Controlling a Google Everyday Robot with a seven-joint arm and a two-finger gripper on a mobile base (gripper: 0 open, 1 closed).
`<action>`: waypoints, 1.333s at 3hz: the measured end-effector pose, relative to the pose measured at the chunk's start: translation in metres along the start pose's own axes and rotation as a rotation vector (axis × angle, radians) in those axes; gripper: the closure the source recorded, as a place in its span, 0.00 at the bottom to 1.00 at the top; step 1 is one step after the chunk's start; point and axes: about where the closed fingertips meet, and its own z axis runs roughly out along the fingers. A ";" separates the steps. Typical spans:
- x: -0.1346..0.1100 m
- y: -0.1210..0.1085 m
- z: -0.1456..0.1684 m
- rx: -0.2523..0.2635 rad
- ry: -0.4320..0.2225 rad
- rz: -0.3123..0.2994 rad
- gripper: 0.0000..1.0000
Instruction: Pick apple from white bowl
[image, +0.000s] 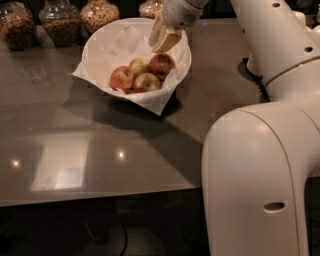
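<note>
The white bowl (100, 47), lined with crinkled white paper, stands on the dark counter at the back and holds four apples. The apple (161, 64), the largest, mostly dark red, lies at the right side of the bowl. A red apple (121, 77) lies at the left, a pale yellow one (138, 65) behind, and another (146, 82) in front. My gripper (163, 39) hangs over the bowl's right rim, just above the apple and not touching it. Its tan fingers are apart and hold nothing.
Several glass jars of nuts and grains (62, 22) stand along the back edge, left of and behind the bowl. My white arm (280, 55) and base (255, 185) fill the right side. The grey counter (75, 150) extends toward the front left.
</note>
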 end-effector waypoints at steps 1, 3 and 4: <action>0.002 -0.001 -0.001 0.009 -0.012 0.014 0.36; 0.008 0.002 -0.001 0.009 -0.026 0.046 0.38; 0.009 0.002 -0.001 0.009 -0.028 0.051 0.38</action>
